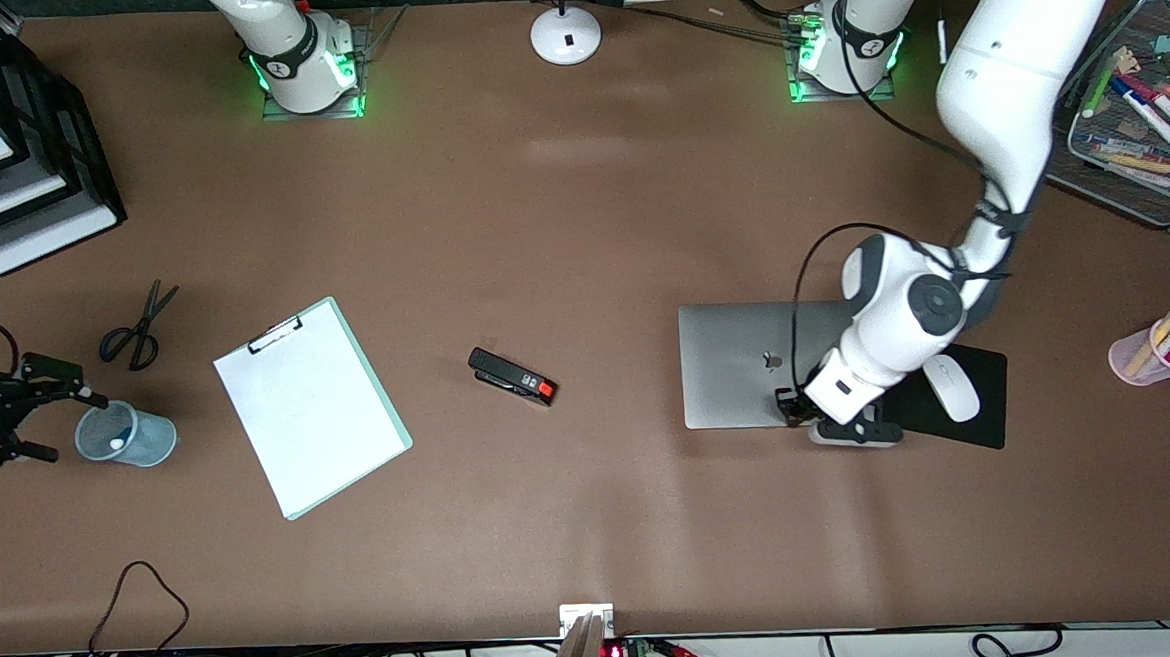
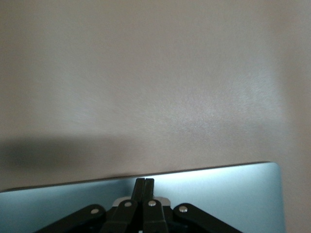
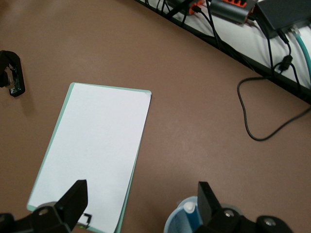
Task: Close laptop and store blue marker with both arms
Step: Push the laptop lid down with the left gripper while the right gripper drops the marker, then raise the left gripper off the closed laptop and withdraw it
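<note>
Across the front view:
- Laptop: the laptop (image 1: 747,364) lies flat on the bench (image 1: 579,219) toward the left arm's end, lid down with the logo showing, so the closing step looks done.
- Left pincer: the left pincer (image 1: 787,405) hovers above the lid at the edge nearest the camera, beside the black mouse pad (image 1: 959,399) and white mouse (image 1: 951,387).
- Right pincer: the right pincer (image 1: 29,410) hangs just beside the clear cup (image 1: 125,434) at the right arm's end of the bench, fingers spread and holding nothing.
- Blue marker: the blue marker (image 1: 116,442) seems to stand inside that cup, only its white end showing.
- Others: clipboard (image 1: 311,405), stapler (image 1: 512,375) and scissors (image 1: 137,328) lie between the two arms' working spots.

Left wrist view:
- Pincer state: the fingers (image 2: 144,187) are clenched together with nothing between them, their tips above the silver lid near its edge.
- Lid: stiff, smooth metal; it likely slides under the fingertips, so pressing flat suits it better than pinching.

Right wrist view:
- Pincer state: released, the two fingers (image 3: 74,196) well apart over the cup's rim.
- Marker: a white tip above a blue body sits in the cup, so storing appears complete.
- Handling: the marker is light, rigid and slick; if regrasped, take it across the barrel. The cup is light and could tip if nudged.
</note>
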Controlling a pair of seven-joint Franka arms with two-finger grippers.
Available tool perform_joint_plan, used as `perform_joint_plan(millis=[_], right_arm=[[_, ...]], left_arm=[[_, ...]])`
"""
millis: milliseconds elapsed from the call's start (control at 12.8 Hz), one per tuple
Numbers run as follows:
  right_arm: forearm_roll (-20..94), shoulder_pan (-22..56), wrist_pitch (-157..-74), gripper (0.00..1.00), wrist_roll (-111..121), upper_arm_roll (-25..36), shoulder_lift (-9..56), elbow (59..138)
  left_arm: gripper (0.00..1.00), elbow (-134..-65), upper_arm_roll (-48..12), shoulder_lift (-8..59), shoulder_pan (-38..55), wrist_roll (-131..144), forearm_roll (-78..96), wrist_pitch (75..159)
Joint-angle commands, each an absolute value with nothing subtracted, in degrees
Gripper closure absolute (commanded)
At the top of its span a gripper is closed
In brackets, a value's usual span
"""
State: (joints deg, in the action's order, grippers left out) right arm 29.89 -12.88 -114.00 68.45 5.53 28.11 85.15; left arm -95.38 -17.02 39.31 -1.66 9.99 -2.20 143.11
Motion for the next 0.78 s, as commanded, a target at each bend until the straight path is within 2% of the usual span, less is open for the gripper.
perform_joint_plan(millis=[0,234,312,390,468,545,701], right_arm=[[22.18,-10.56,-110.49,0.00,55.95,5.63,23.66,85.96],[13.21,-6.87,-103.21,0.00,40.22,5.36,20.14,84.12],[11.53,-6.25,-99.70,0.00,34.25,5.27,19.26,82.63],[10.64,-6.24,-95.23,0.00,29.58,5.36,18.99,80.53],[9.50,-6.15,-91.44,0.00,26.75,5.45,18.98,78.59],[7.58,-5.98,-88.36,0.00,23.93,5.36,18.46,77.36],[3.88,-5.01,-85.71,0.00,16.74,5.19,15.31,77.87]], left_arm=[[1.00,-87.83,-16.61,33.85,-1.41,9.84,-3.69,124.95],[0.98,-85.43,-16.61,28.24,-1.67,9.84,-3.69,113.85],[0.83,-85.43,-16.44,25.86,-1.67,9.67,-3.69,110.69],[0.56,-85.43,-16.35,23.58,-1.76,9.49,-3.78,107.35],[0.19,-85.52,-16.35,21.99,-2.37,8.36,-3.78,105.05],[0.00,-85.43,-16.96,20.58,-4.03,5.04,-3.78,104.25],[0.00,-84.99,-16.18,17.50,-4.57,1.33,-3.69,101.02]])
